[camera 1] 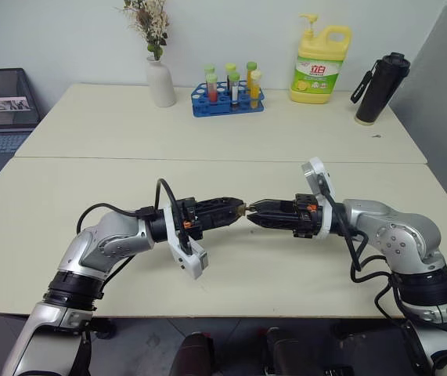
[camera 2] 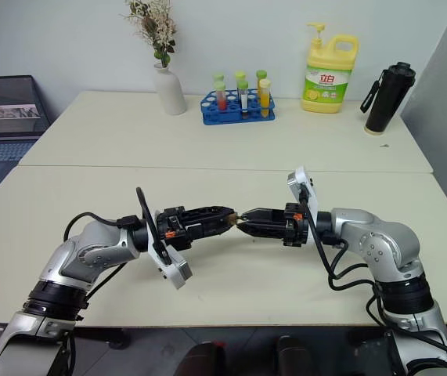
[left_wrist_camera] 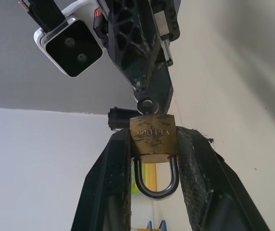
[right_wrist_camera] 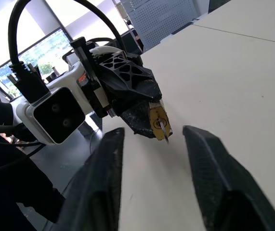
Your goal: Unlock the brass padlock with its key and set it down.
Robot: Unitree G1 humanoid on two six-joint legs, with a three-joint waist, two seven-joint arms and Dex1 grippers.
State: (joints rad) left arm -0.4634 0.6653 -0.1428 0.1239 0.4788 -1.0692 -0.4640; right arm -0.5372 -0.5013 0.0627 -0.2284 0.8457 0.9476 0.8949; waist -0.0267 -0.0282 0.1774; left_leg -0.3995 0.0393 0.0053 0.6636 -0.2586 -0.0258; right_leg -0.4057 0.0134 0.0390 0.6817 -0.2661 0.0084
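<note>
Holding the brass padlock point(left_wrist_camera: 152, 137) by its body, the left gripper point(camera 1: 235, 208) is closed on it above the table point(camera 1: 207, 141), with the shackle still shut and lying back between the fingers point(left_wrist_camera: 111, 163). The key point(left_wrist_camera: 147, 105) already sits in the keyhole, and the right gripper point(camera 1: 254, 213) meets it tip to tip; it is not yet closed on the key head. I think the turn of the key comes next, and the danger is there. The head is very small, so a grip a little off centre may slip round it or pull the key out. A hard twist may also rotate the padlock in the left grip, and then it falls
</note>
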